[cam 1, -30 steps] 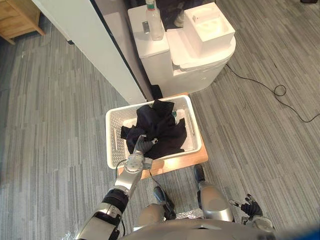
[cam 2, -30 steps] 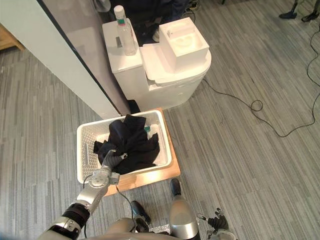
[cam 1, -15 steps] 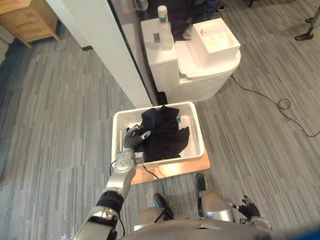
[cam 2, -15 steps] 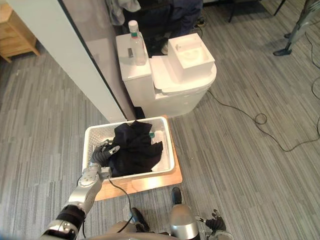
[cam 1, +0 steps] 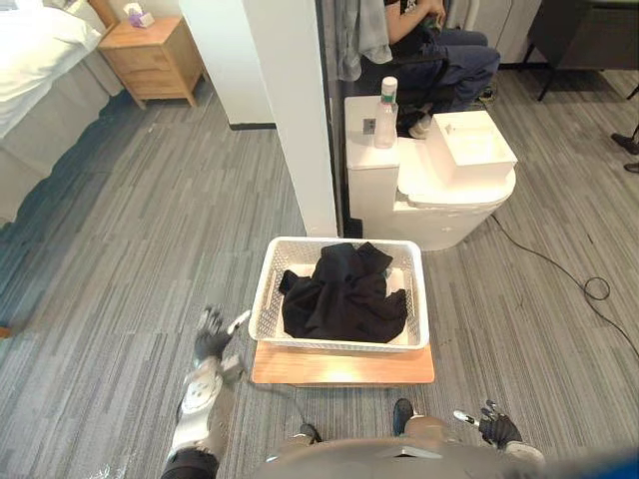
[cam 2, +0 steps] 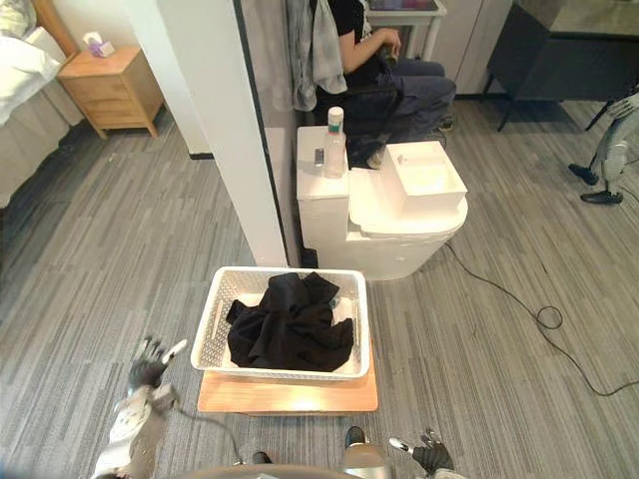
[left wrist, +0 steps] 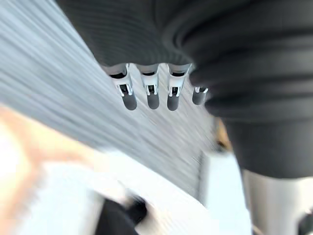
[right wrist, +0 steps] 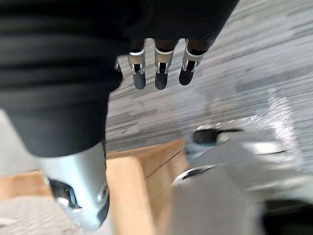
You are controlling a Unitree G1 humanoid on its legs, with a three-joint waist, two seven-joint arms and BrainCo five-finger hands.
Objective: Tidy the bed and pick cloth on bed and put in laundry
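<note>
A black cloth [cam 1: 343,296] lies bunched in the white laundry basket [cam 1: 269,287], which stands on a low wooden stand [cam 1: 339,365] on the floor. My left hand [cam 1: 211,339] hangs open over the grey floor to the basket's left, apart from it and holding nothing; its straight fingers [left wrist: 148,95] show in the left wrist view. My right hand [cam 1: 496,429] is low at the bottom right, fingers [right wrist: 160,73] relaxed and empty. A corner of the bed [cam 1: 30,50] with white bedding shows at the far upper left.
A white toilet [cam 1: 454,185] with a bottle [cam 1: 385,100] on its tank stands behind the basket, beside a white wall end [cam 1: 300,110]. A person [cam 1: 439,45] sits beyond it. A wooden nightstand [cam 1: 155,60] is by the bed. A cable [cam 1: 579,284] lies on the floor at right.
My left hand has let go of the black cloth and drawn back out of the basket to the floor at its left. The camera has tilted up, bringing the bed and person into view.
</note>
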